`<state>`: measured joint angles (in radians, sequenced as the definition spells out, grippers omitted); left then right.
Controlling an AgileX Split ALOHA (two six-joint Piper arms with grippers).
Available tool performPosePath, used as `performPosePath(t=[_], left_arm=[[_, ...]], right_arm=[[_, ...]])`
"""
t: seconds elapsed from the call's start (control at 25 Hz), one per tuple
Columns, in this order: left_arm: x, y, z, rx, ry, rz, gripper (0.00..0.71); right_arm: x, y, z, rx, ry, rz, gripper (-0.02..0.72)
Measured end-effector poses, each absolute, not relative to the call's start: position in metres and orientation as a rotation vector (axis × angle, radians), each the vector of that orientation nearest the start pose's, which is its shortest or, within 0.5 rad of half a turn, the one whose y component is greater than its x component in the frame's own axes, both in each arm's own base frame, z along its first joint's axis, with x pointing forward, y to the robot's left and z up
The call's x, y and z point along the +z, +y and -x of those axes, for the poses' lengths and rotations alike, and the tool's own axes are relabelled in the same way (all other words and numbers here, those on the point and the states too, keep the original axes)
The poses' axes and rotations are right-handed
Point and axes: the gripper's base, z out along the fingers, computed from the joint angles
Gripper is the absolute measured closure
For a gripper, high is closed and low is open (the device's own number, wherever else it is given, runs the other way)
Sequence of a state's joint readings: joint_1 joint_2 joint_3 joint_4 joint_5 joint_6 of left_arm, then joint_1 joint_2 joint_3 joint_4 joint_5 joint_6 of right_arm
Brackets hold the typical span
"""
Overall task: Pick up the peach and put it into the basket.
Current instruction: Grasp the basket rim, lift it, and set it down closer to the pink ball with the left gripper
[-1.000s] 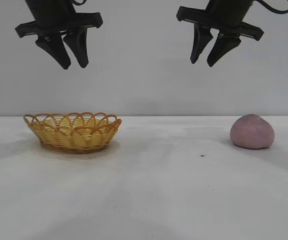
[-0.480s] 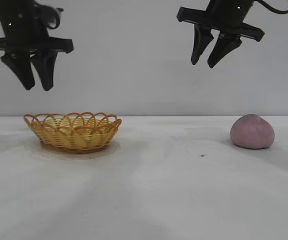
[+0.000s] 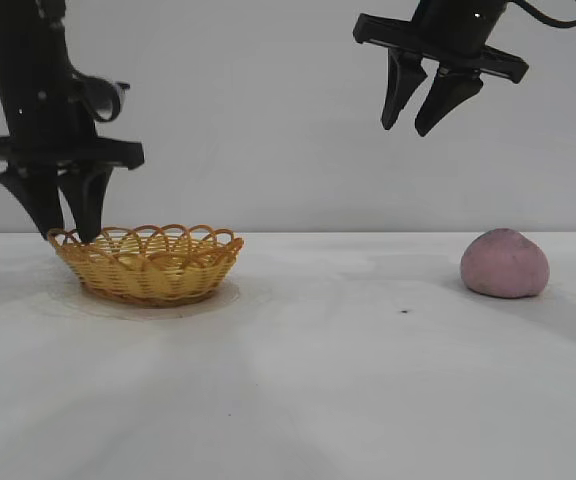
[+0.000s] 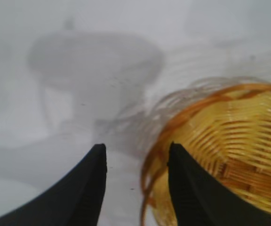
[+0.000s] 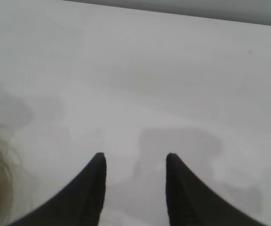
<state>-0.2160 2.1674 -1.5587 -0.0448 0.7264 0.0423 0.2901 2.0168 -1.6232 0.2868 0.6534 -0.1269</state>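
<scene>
The peach (image 3: 504, 264), a dusky pink lump, sits on the white table at the right. The yellow-orange wicker basket (image 3: 148, 265) stands at the left and nothing shows inside it. My left gripper (image 3: 65, 235) has come down at the basket's left rim. Its fingers are apart, and in the left wrist view one finger lies over the basket (image 4: 234, 136) rim while the other is over bare table; my left gripper (image 4: 136, 147) holds nothing. My right gripper (image 3: 406, 128) hangs high, left of the peach, open and empty. In its own view my right gripper (image 5: 135, 155) sees mostly table, with an edge of the basket at the far left.
The white table (image 3: 318, 380) stretches wide between basket and peach. A small dark speck (image 3: 405, 311) lies left of the peach. A plain grey wall stands behind.
My left arm has swung left and dropped from high above the basket down to its left rim, its fingers a little closer together. The right arm, peach and basket have not moved.
</scene>
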Motion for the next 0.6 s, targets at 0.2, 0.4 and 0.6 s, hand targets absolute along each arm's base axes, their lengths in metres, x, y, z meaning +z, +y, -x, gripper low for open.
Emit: performPosePath(t=[0.2, 0.4, 0.6], left_arm=[[0.143, -0.105, -0.437, -0.189, 2.806, -0.275, 0.634], [0.179, -0.113, -0.428, -0.407, 2.707, -0.093, 0.71], [0.178, -0.129, -0.378, -0.81, 2.582, 0.236, 0.71]], right_arm=[[0.234, 0.145, -0.432, 0.376, 2.514, 0.308, 0.461], [0.234, 0.145, -0.431, 0.37, 2.518, 0.314, 0.461], [0.233, 0.145, -0.43, 0.37, 2.531, 0.32, 0.461]])
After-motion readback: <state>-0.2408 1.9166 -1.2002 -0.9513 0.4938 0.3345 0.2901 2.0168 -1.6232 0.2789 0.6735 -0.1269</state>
